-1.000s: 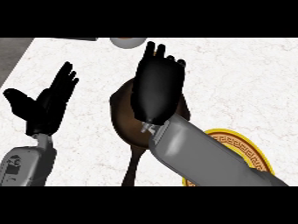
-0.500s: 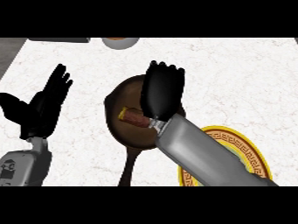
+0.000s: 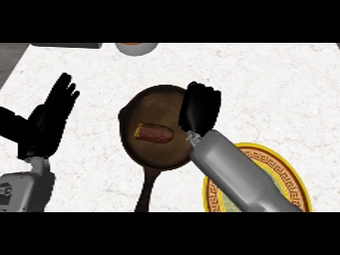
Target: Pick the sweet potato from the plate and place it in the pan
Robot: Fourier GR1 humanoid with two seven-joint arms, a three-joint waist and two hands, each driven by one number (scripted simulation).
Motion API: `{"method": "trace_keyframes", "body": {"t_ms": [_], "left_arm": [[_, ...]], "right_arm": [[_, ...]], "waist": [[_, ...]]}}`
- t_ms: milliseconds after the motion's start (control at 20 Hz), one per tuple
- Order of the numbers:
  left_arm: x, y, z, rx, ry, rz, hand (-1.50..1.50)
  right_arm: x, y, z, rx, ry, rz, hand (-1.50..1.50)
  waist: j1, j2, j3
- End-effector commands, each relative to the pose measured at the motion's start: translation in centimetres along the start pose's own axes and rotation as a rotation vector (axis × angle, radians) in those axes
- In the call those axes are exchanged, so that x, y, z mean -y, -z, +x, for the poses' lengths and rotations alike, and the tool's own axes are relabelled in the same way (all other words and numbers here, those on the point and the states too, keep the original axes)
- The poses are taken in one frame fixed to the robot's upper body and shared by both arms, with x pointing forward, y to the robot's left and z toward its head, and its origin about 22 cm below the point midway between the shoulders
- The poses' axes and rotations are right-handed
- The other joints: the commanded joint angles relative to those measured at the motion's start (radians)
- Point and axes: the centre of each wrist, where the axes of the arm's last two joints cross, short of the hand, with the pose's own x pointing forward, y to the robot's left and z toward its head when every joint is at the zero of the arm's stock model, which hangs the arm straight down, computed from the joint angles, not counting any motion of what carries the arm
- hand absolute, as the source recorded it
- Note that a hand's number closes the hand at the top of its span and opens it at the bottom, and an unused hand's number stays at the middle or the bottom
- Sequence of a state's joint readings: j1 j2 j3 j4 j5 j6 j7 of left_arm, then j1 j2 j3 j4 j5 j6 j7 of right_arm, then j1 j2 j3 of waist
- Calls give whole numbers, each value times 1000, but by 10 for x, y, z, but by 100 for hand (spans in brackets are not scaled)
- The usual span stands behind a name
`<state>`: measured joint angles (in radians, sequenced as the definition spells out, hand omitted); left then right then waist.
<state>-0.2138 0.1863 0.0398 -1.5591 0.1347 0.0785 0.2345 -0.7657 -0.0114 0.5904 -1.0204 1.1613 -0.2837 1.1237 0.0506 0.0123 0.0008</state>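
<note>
Sweet potato (image 3: 153,132) in pan (image 3: 147,105), beside right fingers (image 3: 202,105)

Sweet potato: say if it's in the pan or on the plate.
In the pan. The sweet potato lies on its dark base, beside the right hand, clear of the plate.

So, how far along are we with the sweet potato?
Done: the sweet potato lies inside the pan, off the plate. In hand: nothing; the right hand hovers open over the pan's right side, the left hand rests open. Left: probably just retracting the arm.
</note>
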Motion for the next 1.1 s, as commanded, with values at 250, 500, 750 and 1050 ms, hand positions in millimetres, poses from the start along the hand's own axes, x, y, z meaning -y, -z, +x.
{"method": "trace_keyframes", "body": {"t_ms": [250, 500, 750, 1050], "left_arm": [[1, -2, 4, 7, -7, -6, 0], [-8, -5, 2, 3, 1, 38, 0], [-16, -11, -8, -28, 5, 57, 0], [-33, -15, 0, -8, -15, 79, 0]], "right_arm": [[-45, -9, -35, -269, 258, 121, -150], [-35, -18, -29, -178, 454, -8, -150], [-20, -24, -40, -218, 695, -93, -150], [-9, -74, -67, -223, 920, -145, -150]], "waist": [[11, 0, 1], [-18, -12, 1], [-55, -19, 0], [-74, -24, 0]]}}
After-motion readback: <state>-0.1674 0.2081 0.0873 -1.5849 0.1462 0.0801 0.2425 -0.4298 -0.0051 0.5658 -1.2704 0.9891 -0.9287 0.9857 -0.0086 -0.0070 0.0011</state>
